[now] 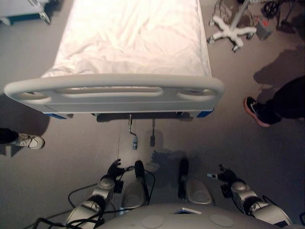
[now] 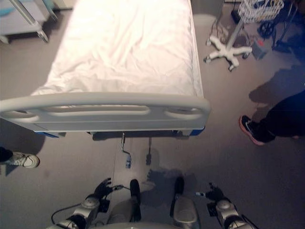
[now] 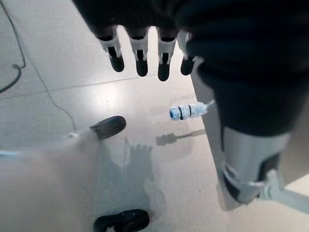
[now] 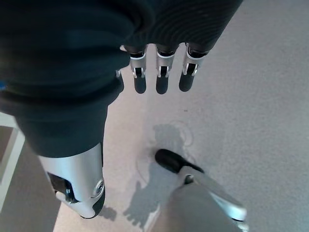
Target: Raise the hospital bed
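Hospital bed [image 1: 128,43] with a white sheet and a pale grey plastic footboard [image 1: 114,93] with three cut-out openings is seen standing on the grey floor [image 1: 71,157], its foot end turned toward the robot. Beneath the foot edge of the bed, two metal cranks are seen: a bent silver crank with a pale, dark-banded grip [image 1: 133,133] hangs out near the middle of the foot end, and a straight dark-tipped crank [image 1: 153,133] hangs just beside it toward the right corner. Neither crank is touched.

The left robot hand [image 1: 114,170] is held low over the floor, well short of the cranks, with its fingers [image 3: 140,58] straight and released; in the left wrist view the banded grip [image 3: 188,111] is seen past the fingertips, apart from them. The right robot hand [image 1: 224,175] is likewise held low over the floor, released, with nothing grasped.

A wire basket [image 2: 259,9] is carried on a white pole stand with a star-shaped wheeled base [image 1: 232,32] off the bed's right side; its contents cannot be told. A person's dark trouser leg and red-trimmed shoe [image 1: 255,112] are seen on the floor to the right of the foot end, and another person's white shoe [image 1: 29,140] to the left. A second bed frame [image 2: 24,19] is seen at the far left.
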Controlling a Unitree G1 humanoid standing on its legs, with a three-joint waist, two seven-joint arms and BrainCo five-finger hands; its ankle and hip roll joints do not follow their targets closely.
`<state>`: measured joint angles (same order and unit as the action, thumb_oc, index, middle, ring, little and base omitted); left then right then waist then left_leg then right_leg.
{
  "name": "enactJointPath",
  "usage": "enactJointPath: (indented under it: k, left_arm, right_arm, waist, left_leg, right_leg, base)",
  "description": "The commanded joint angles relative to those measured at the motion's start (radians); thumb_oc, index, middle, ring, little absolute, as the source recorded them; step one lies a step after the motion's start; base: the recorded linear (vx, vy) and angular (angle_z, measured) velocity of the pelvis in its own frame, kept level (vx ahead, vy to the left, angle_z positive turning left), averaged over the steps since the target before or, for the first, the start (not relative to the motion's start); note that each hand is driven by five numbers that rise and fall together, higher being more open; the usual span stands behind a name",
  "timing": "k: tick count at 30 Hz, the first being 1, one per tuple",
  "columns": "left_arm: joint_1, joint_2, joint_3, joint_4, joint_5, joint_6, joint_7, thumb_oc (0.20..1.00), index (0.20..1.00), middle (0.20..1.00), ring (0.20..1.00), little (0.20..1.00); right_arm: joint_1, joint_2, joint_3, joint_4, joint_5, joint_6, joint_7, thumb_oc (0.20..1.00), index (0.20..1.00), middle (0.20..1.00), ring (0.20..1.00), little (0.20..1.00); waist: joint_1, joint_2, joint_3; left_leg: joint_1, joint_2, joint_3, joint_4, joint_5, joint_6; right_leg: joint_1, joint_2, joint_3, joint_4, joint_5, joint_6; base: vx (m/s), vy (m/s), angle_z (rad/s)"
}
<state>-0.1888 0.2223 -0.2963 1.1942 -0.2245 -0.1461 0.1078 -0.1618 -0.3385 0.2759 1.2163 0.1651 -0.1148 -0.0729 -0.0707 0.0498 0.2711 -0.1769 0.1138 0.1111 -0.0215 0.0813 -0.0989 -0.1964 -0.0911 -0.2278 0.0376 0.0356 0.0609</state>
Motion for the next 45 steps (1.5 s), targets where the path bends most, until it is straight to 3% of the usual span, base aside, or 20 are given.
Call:
enactJointPath:
  k: [1,13,20,22,28,29,30,45]
  left_arm:
    - [-0.073,0.053,0.025,-0.015,-0.063,-0.039,0.049,1.000,1.000,1.000,1.000,1.000]
    - [-0.262,0.126,0.005,-0.089,-0.133,-0.061,0.124,1.000,1.000,1.000,1.000,1.000]
    - [-0.295,0.147,0.000,-0.103,-0.140,-0.063,0.133,1.000,1.000,1.000,1.000,1.000]
    - [-0.377,0.214,0.004,-0.127,-0.171,-0.072,0.161,1.000,1.000,1.000,1.000,1.000]
    - [-0.407,0.241,0.001,-0.141,-0.185,-0.076,0.169,1.000,1.000,1.000,1.000,1.000]
    - [-0.484,0.295,-0.001,-0.152,-0.201,-0.082,0.199,1.000,1.000,1.000,1.000,1.000]
    - [-0.498,0.304,-0.006,-0.148,-0.204,-0.082,0.204,1.000,1.000,1.000,1.000,1.000]
    - [-0.549,0.333,-0.027,-0.126,-0.198,-0.079,0.228,1.000,1.000,1.000,1.000,1.000]
  right_arm:
    - [-0.066,-0.009,0.067,-0.081,-0.010,-0.039,-0.041,1.000,1.000,1.000,1.000,1.000]
    - [-0.205,-0.061,0.114,-0.239,-0.004,-0.067,-0.099,1.000,1.000,1.000,1.000,1.000]
    - [-0.222,-0.073,0.114,-0.274,0.008,-0.076,-0.107,1.000,1.000,1.000,1.000,1.000]
    - [-0.260,-0.110,0.119,-0.362,0.022,-0.095,-0.128,1.000,1.000,1.000,1.000,1.000]
    - [-0.272,-0.123,0.124,-0.390,0.028,-0.104,-0.133,1.000,1.000,1.000,1.000,1.000]
    - [-0.294,-0.142,0.143,-0.454,0.028,-0.117,-0.148,1.000,1.000,1.000,1.000,1.000]
    - [-0.301,-0.142,0.150,-0.465,0.027,-0.117,-0.151,1.000,1.000,1.000,1.000,1.000]
    - [-0.322,-0.152,0.196,-0.509,0.016,-0.137,-0.159,1.000,1.000,1.000,1.000,1.000]
  waist:
    - [-0.033,-0.084,0.052]
    - [-0.067,-0.113,0.147]
    - [-0.074,-0.119,0.164]
    - [-0.094,-0.135,0.206]
    - [-0.101,-0.139,0.221]
    - [-0.115,-0.161,0.248]
    - [-0.116,-0.162,0.248]
    - [-0.124,-0.175,0.249]
  left_leg:
    - [-0.071,-0.055,0.014,0.060,0.002,0.038]
    - [-0.320,-0.043,0.023,0.132,0.029,0.026]
    - [-0.371,-0.043,0.020,0.149,0.033,0.023]
    - [-0.518,-0.033,0.015,0.213,0.027,0.022]
    - [-0.575,-0.027,0.015,0.247,0.021,0.024]
    - [-0.655,-0.008,0.006,0.274,-0.011,0.015]
    - [-0.678,-0.006,0.004,0.283,-0.015,0.015]
    - [-0.759,-0.009,-0.010,0.268,-0.004,0.016]
  right_leg:
    - [-0.088,-0.023,0.033,0.076,0.015,0.077]
    - [-0.348,-0.027,0.043,0.143,0.051,0.078]
    - [-0.390,-0.028,0.044,0.153,0.057,0.079]
    - [-0.525,-0.031,0.052,0.192,0.068,0.078]
    - [-0.575,-0.033,0.057,0.208,0.072,0.077]
    - [-0.652,-0.027,0.065,0.217,0.063,0.091]
    - [-0.675,-0.026,0.066,0.223,0.066,0.091]
    - [-0.757,-0.025,0.062,0.211,0.069,0.086]
  base:
    - [-0.11,0.000,-0.09]
    - [-0.09,-0.009,-0.04]
    - [-0.04,-0.016,-0.03]
    - [-0.13,-0.035,-0.02]
    - [-0.01,-0.013,-0.01]
    - [0.05,-0.053,-0.07]
    - [0.05,-0.066,-0.06]
    - [0.01,-0.009,-0.03]
